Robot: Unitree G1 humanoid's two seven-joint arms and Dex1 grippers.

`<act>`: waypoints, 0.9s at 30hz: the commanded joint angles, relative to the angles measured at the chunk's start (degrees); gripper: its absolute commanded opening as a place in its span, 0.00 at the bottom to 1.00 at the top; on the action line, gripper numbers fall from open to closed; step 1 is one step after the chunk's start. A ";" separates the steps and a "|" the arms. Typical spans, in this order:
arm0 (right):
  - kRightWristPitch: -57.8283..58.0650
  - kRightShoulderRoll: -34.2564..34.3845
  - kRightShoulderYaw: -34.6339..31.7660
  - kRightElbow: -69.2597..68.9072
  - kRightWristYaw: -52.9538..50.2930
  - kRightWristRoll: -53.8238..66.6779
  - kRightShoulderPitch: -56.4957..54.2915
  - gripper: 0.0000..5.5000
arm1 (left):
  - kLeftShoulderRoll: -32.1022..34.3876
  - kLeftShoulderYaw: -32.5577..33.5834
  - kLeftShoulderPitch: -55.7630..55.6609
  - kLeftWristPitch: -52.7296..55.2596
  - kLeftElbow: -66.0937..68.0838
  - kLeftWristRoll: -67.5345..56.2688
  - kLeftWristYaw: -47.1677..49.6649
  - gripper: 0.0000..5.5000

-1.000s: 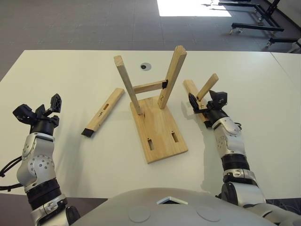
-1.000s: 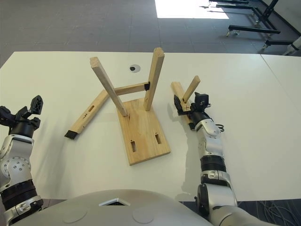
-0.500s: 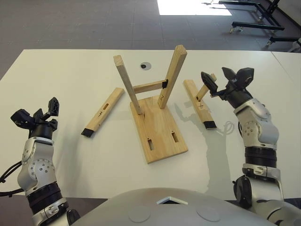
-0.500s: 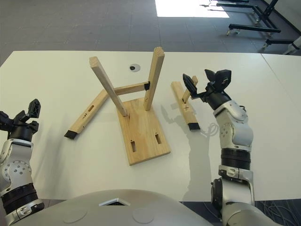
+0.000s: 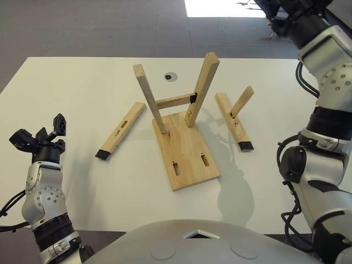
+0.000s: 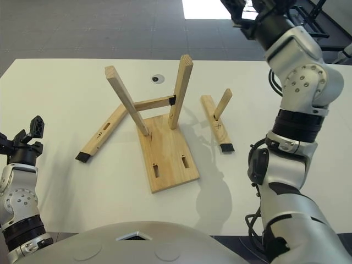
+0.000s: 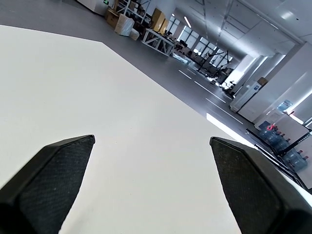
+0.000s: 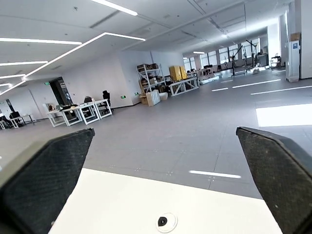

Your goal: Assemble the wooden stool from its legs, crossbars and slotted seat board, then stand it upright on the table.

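Left end effector [image 5: 39, 133] open, empty | right end effector [image 8: 163, 165] high, spread wide, seemingly empty

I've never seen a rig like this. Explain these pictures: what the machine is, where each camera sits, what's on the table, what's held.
This is a humanoid robot with two arms, each ending in a two-finger gripper. Two pictures come from its head, looking down over the table; two come from its wrists, where the dark wedges are that gripper's fingers. On the table lies the slotted seat board with two legs standing in it, joined by a crossbar. A loose leg lies left of it; another leg lies on the right, a short crossbar sticking up from it. The left gripper is open over the table's left side; the right gripper is open, raised high. Nothing is held.
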 commanded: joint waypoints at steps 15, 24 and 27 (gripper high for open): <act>-4.08 8.45 2.73 -0.14 -9.25 -12.89 3.92 0.98 | -2.89 -1.80 3.03 -0.56 -2.98 1.04 1.75 0.79; -6.54 7.76 1.46 5.93 -6.13 -14.05 -3.04 0.98 | -3.78 -2.58 3.62 -0.86 -3.83 1.16 2.27 0.79; -6.16 7.36 1.37 4.23 -5.74 -14.61 0.98 0.98 | -3.72 -2.51 4.03 -0.56 -4.24 1.00 2.40 0.79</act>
